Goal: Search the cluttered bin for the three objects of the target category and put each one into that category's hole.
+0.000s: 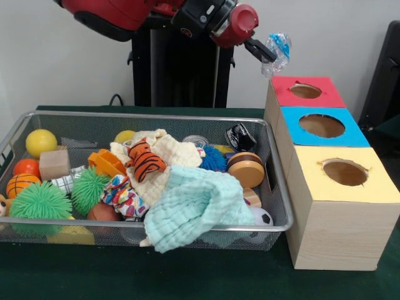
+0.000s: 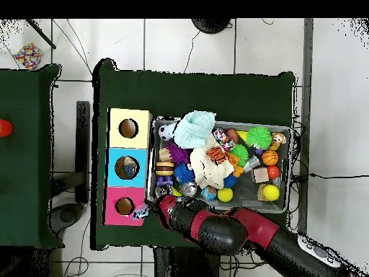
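My gripper point(image 1: 269, 57) hangs above the back corner of the red-topped box point(image 1: 325, 94), shut on a small crinkly clear-and-blue object point(image 1: 279, 46). In the overhead view the gripper point(image 2: 149, 210) holds that object point(image 2: 140, 212) at the red box's point(image 2: 115, 196) edge, just beside its hole point(image 2: 125, 206). A blue-topped box point(image 1: 294, 122) and a yellow-topped box point(image 1: 375, 187) with round holes continue the row. Something dark shows inside the blue box's hole point(image 2: 129, 169). The mesh bin point(image 1: 156, 115) holds the remaining clutter.
In the bin lie a teal cloth point(image 1: 194, 206), a cream cloth point(image 1: 165, 150), a tiger plush point(image 1: 147, 161), green spiky balls point(image 1: 40, 201), a yellow ball point(image 1: 40, 142), an orange ball point(image 1: 22, 184), a wooden block point(image 1: 54, 164) and a toy hamburger.
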`<state>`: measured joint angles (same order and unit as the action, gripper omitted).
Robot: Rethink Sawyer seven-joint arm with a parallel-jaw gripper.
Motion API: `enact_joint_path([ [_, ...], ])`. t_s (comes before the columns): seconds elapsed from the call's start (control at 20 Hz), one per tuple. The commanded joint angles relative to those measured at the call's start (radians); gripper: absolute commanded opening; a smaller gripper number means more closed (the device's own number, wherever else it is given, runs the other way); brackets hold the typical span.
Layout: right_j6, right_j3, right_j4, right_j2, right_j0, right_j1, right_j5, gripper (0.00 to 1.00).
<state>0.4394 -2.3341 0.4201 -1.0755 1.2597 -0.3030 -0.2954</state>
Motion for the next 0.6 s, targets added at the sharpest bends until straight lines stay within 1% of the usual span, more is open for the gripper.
enact_joint_path([
  [0.05, -0.52, -0.024, -0.17, 0.099, -0.124, -0.214, -0.047, 0.0],
  [0.1, -0.531, -0.028, -0.187, 0.077, -0.139, -0.239, -0.046, 0.0],
  [0.2, -0.525, -0.039, -0.21, 0.064, -0.143, -0.257, -0.039, 0.0],
  [0.4, -0.506, -0.05, -0.23, 0.059, -0.147, -0.27, -0.027, 0.0],
  [0.5, -0.496, -0.053, -0.229, 0.048, -0.142, -0.265, -0.02, 0.0],
  [0.55, -0.474, -0.056, -0.218, 0.029, -0.13, -0.25, -0.021, 0.0],
  [0.6, -0.487, -0.058, -0.226, 0.027, -0.127, -0.238, -0.013, 0.0],
])
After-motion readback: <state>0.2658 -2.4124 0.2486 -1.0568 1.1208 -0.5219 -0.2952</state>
